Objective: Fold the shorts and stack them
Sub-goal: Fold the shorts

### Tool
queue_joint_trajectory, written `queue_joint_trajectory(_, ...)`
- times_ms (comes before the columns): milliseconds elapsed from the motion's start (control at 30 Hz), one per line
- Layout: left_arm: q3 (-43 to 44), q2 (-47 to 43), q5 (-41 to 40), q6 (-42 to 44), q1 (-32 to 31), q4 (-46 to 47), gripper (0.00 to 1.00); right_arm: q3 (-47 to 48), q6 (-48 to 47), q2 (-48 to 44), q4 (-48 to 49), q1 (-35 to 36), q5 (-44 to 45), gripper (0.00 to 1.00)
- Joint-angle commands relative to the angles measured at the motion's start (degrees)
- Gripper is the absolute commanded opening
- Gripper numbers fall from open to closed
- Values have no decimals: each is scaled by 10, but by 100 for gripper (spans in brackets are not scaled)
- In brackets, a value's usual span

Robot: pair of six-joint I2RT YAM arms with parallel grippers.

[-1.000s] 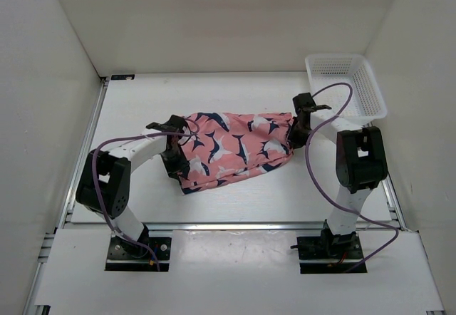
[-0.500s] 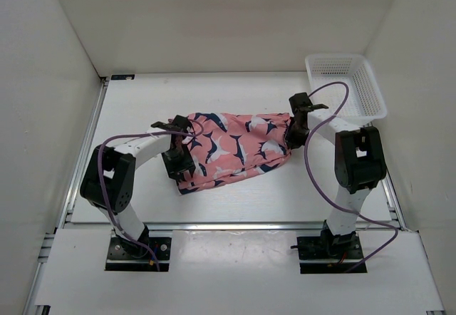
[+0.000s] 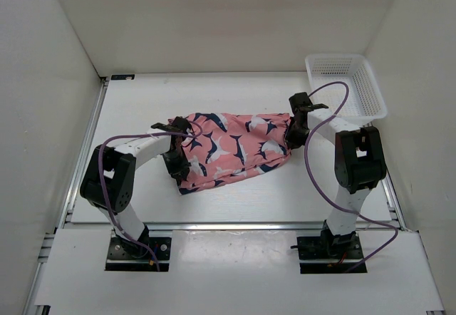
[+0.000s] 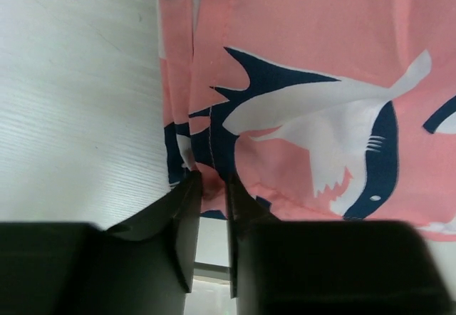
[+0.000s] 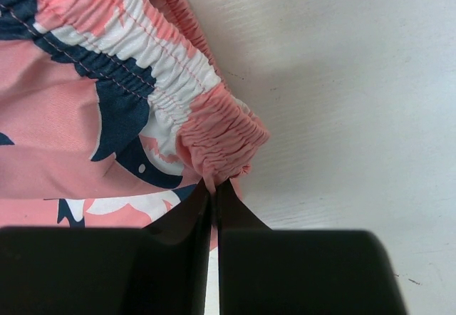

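Observation:
The coral-pink shark-print shorts [image 3: 231,147] lie stretched across the middle of the white table. My left gripper [image 3: 178,164] is still closing on their left hem; in the left wrist view its fingers [image 4: 212,187] straddle the navy-trimmed edge of the shorts [image 4: 299,80]. My right gripper [image 3: 293,135] is shut on the right end; in the right wrist view its tips [image 5: 214,187] clamp the gathered elastic waistband of the shorts [image 5: 142,65]. The cloth hangs taut between both grippers, just above or on the table.
A white plastic mesh basket [image 3: 345,87] stands at the back right, close behind the right arm. White walls enclose the table on the left, back and right. Purple cables loop from both arms.
My left gripper has hardly moved over the last second. The right gripper moved slightly left. Little change in the last half second.

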Motion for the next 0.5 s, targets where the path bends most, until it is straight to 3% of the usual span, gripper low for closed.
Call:
queue_joint_trajectory(0,-3,-5,-12,4,-3,2,28,20,-4,-29,-16,2,11,4)
queue_joint_trajectory(67,2,-12,-12,4,-3,2,10,25,-4,-35,-16,2,11,4)
queue_joint_trajectory(467,56,-158,-18,-1,-3,-107,10,25,-15,-64,-37,2,17,5)
